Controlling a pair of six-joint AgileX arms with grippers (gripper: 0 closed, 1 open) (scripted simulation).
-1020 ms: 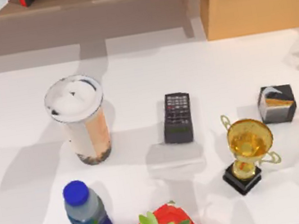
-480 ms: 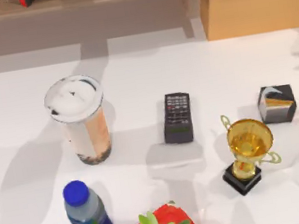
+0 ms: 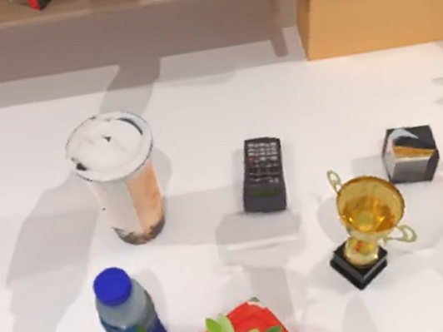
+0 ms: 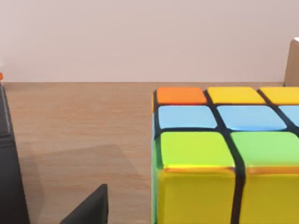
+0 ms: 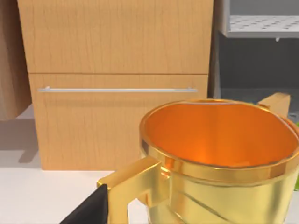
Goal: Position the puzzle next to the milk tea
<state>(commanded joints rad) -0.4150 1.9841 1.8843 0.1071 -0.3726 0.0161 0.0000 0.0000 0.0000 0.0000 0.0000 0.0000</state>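
Left wrist view: puzzle [image 4: 224, 154] close beside gripper finger [image 4: 88, 210].

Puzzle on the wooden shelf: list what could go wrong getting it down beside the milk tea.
1. The puzzle sits on a wooden shelf close to a dark object, which a grasp might bump.
2. The milk tea is tall; brushing it while placing could tip it.
3. The blue-capped bottle and remote flank the cup, narrowing the set-down space.
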